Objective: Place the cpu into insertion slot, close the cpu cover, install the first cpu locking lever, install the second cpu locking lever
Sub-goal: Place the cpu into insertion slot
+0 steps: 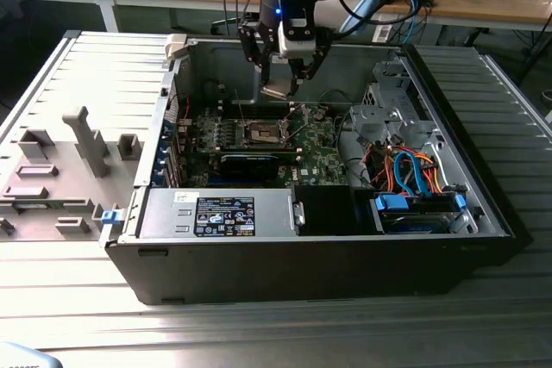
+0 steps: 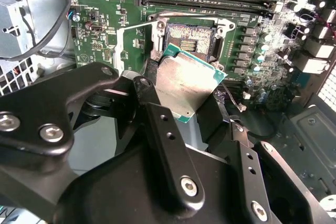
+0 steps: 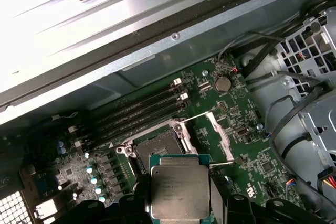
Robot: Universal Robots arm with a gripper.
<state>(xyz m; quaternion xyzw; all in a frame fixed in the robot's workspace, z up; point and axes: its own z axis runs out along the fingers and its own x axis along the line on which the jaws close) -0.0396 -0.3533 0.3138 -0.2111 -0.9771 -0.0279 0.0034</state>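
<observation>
**CPU in the air over an open socket**

You've got the cpu [image 2: 186, 85] pinched by two opposite edges, its dull metal top toward the second wrist camera and the green rim showing at the corners. The gripper [image 2: 181, 103] is clamped on it, fingers [image 2: 157, 124] closed against the chip's sides. My guess is that grip is chosen so the underside meets nothing but the socket.

In the second wrist view the chip sits at a tilt, not square to the board. In the exterior view it hangs above the motherboard, clear of everything and roughly over the insertion slot [image 3: 157, 148].

The slot is bare, contact field exposed. Just beside it the cpu cover [image 3: 221, 139] is swung up off the socket, which leaves the way down open. Nothing is seated yet, by my reading.

Further out, the empty memory slots [image 3: 142, 108] lie in a row next to the slot, with a coin cell [image 3: 223, 83] past the cover. All of it sits inside the open computer case [image 1: 302, 256].

On writing: the chip's top carries faint etched lines, too fine to make out. A black sticker [image 1: 224, 215] on the power supply has white print and small symbols, likewise unreadable.
</observation>
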